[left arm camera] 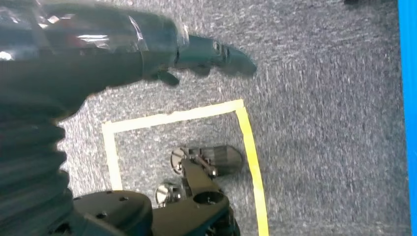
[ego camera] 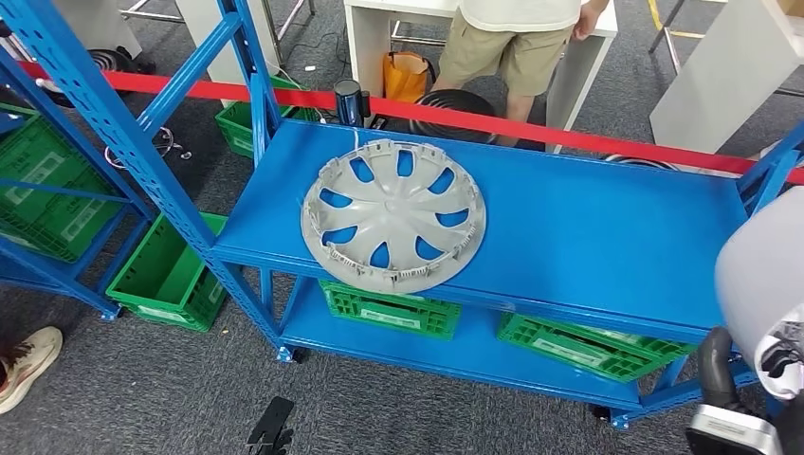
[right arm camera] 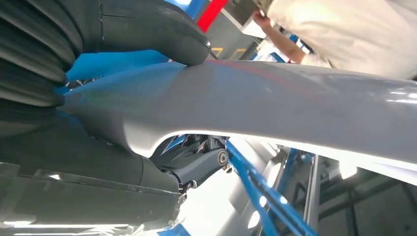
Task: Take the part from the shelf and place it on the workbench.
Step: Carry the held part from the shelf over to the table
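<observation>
A grey smooth part (ego camera: 758, 270) is at the right edge of the head view, held by my right hand (ego camera: 773, 365) in front of the shelf's right end. Up close, the thumb (right arm camera: 147, 29) presses on top of the grey part (right arm camera: 275, 103) and the darker fingers (right arm camera: 196, 164) curl underneath. A grey wheel cover (ego camera: 393, 213) lies flat on the blue shelf (ego camera: 588, 227), left of its middle. My left hand (left arm camera: 147, 54) hangs over the grey carpet with its fingers (left arm camera: 216, 54) stretched out and nothing in them.
Green crates (ego camera: 389, 311) sit on the lower shelf level and more green crates (ego camera: 166, 275) stand on the floor at the left. Red barrier tape (ego camera: 531, 128) runs behind the shelf. A person (ego camera: 512, 38) stands at a white table beyond. Yellow floor tape (left arm camera: 251, 147) marks the carpet.
</observation>
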Available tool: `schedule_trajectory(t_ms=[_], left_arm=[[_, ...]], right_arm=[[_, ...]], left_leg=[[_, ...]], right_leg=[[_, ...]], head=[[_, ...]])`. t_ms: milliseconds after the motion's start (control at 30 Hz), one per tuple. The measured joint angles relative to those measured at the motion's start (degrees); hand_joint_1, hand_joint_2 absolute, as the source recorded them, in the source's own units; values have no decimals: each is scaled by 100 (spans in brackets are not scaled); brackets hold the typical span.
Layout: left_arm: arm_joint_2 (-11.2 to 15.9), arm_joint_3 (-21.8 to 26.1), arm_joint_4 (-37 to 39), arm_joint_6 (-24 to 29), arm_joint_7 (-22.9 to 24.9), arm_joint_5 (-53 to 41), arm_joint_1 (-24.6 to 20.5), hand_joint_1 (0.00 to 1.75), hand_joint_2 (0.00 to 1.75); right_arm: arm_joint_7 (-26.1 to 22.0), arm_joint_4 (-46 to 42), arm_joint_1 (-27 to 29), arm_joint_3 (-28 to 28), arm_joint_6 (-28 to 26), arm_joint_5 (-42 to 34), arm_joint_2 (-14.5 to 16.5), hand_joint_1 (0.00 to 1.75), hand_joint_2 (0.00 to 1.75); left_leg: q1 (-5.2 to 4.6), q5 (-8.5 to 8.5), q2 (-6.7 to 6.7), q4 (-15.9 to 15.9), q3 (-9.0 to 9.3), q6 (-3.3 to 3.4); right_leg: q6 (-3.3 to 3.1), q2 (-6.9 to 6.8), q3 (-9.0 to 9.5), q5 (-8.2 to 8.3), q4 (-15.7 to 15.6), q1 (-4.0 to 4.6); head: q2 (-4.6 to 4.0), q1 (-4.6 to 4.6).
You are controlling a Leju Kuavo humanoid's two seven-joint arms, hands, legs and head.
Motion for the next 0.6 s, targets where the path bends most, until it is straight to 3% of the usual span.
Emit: schedule_trajectory(t_ms=[67, 100, 167, 233, 267, 300, 333, 400, 433, 467, 533, 600], left_arm=[[-10, 3, -5, -9, 0, 0, 1, 0, 175], [-13, 3, -6, -18, -5, -1, 2, 0, 175], [-17, 3, -10, -43, -24, -5, 1, 0, 175], [-23, 3, -13, -63, -40, -9, -1, 0, 175], [-23, 3, -14, -70, -43, -9, -1, 0, 175], [-25, 3, -14, -73, -43, -9, -1, 0, 175], [-26, 3, -14, -75, -43, -9, -2, 0, 175], [-28, 3, -15, -76, -43, -9, -8, 0, 175], [-36, 3, -19, -77, -44, -9, -14, 0, 175], [-42, 3, -23, -78, -45, -9, -23, 0, 175], [-52, 4, -31, -80, -48, -9, -36, 0, 175], [-53, 5, -31, -80, -48, -9, -39, 0, 175]], right_arm=[[-6, -43, 28, -56, -5, -41, 7, 175, 175], [-22, -53, 41, -82, -7, -87, 9, 175, 175], [-92, -73, 59, -146, -9, -226, 17, 175, 175], [-172, -89, 86, -199, -10, -356, 27, 175, 175], [-199, -93, 103, -211, -10, -395, 32, 175, 175], [-218, -95, 120, -217, -10, -424, 36, 175, 175], [-231, -96, 132, -227, -10, -444, 40, 175, 175], [-237, -99, 143, -267, -10, -463, 46, 175, 175], [-238, -108, 146, -292, -11, -468, 48, 175, 175], [-239, -121, 149, -313, -11, -470, 51, 175, 175], [-243, -152, 155, -340, -14, -469, 60, 175, 175], [-246, -163, 162, -352, -15, -470, 67, 175, 175]], left_leg=[[5, 75, 7, -1, -46, -53], [6, 32, 12, 27, -83, -84], [19, -337, 28, 327, -219, -159], [89, -893, 44, 1019, -409, -252], [127, -1049, 48, 1365, -472, -297], [163, -1057, 52, 1582, -471, -339], [197, -944, 57, 1628, -389, -382], [274, -622, 68, 1141, 58, -473], [296, -591, 62, 756, 338, -512], [310, -638, 55, 434, 551, -508], [293, -775, 37, 142, 700, -421], [281, -717, 40, 148, 618, -276]], right_leg=[[-13, -9, 3, 55, -134, 2], [-19, -17, -29, 120, -169, -15], [-32, -35, -129, 263, -230, -62], [-30, -37, -285, 374, -207, -78], [-12, -37, -374, 425, -182, -89], [11, -37, -470, 472, -145, -105], [42, -37, -573, 514, -96, -128], [112, -33, -782, 571, 52, -180], [152, -27, -880, 585, 146, -194], [193, -23, -958, 602, 228, -197], [271, -17, -1039, 663, 311, -194], [336, -18, -1075, 705, 317, -211]], head=[[0, 7], [0, 14], [0, 0], [0, -30], [0, -33], [0, -34], [0, -34], [0, -39], [0, -56], [0, -73], [0, -94], [0, -78]])
